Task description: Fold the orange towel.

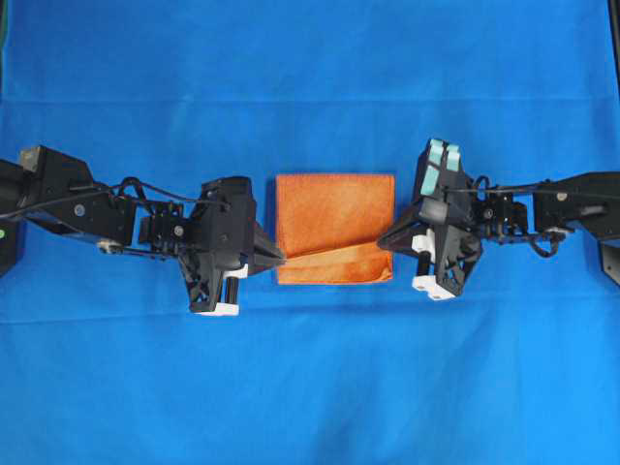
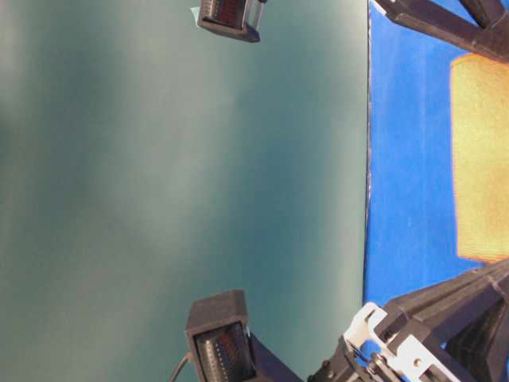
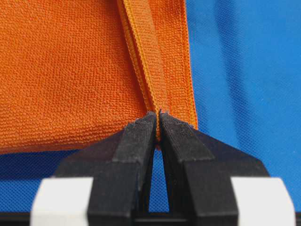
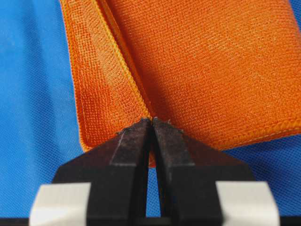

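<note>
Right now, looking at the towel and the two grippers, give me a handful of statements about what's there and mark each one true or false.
1. The orange towel lies on a blue cloth. True.
2. The left gripper is wide open above the towel. False: its jaws are nearly together, pinching the towel's edge.
3. The right gripper is shut on a towel edge. True.
4. The towel is crumpled into a ball. False: it lies flat, roughly square, with one layer drawn over its near part.
5. Both grippers meet the towel from the same side. False: they come from opposite sides.
</note>
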Controlling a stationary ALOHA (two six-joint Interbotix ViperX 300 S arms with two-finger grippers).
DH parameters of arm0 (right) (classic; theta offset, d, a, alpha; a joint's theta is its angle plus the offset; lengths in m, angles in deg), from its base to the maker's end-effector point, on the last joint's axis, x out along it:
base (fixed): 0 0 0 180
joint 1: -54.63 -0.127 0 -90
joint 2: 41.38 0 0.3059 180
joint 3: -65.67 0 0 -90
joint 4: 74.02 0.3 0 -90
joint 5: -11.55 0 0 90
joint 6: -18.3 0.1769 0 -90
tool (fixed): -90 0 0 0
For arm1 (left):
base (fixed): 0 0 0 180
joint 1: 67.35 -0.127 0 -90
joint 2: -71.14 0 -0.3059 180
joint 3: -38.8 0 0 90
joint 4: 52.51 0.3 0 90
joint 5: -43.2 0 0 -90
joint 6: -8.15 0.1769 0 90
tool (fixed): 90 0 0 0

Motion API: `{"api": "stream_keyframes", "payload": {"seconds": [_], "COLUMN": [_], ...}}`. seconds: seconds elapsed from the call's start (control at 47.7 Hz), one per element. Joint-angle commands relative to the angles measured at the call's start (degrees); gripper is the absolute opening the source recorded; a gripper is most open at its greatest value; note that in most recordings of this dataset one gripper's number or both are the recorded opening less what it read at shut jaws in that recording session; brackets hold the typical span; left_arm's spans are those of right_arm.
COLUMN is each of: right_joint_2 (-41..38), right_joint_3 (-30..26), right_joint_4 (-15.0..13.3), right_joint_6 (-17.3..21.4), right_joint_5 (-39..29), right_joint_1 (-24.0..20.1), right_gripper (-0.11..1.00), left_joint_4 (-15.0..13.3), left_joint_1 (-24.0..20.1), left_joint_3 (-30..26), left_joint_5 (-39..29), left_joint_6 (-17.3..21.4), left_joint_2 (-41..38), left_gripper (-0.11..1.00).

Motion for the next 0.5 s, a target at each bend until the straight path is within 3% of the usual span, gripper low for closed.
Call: {"api": "stream_keyframes", "payload": {"seconds": [0.0, 0.084, 0.168, 0.293, 0.482], "right_joint_2": [0.4, 0.4, 0.4, 1.8, 9.6], "right_joint_3": [-0.6, -1.0, -1.6, -2.2, -2.3], "right_joint_4": [0.7, 1.0, 1.0, 0.8, 0.4], "right_joint_6": [0.0, 0.0, 0.0, -0.1, -0.9], "right_joint_5": [0.2, 0.3, 0.4, -0.3, -3.7], "right_joint_1": [0.0, -0.4, -0.8, -1.1, -1.1], "right_gripper": [0.03, 0.08, 0.33, 0.65, 0.62], "left_joint_4": [0.0, 0.0, 0.0, 0.0, 0.0], "left_joint_1": [0.5, 0.4, 0.5, 0.5, 0.5], "left_joint_3": [-0.6, -0.6, -0.7, -0.6, 0.0], "left_joint_5": [0.3, 0.3, 0.0, -2.1, -10.1], "left_joint_6": [-0.1, -0.1, 0.0, 0.2, 0.8], "left_joint_2": [0.7, 0.8, 1.2, 4.1, 14.2], "left_gripper": [0.10, 0.26, 0.49, 0.69, 0.68]}}
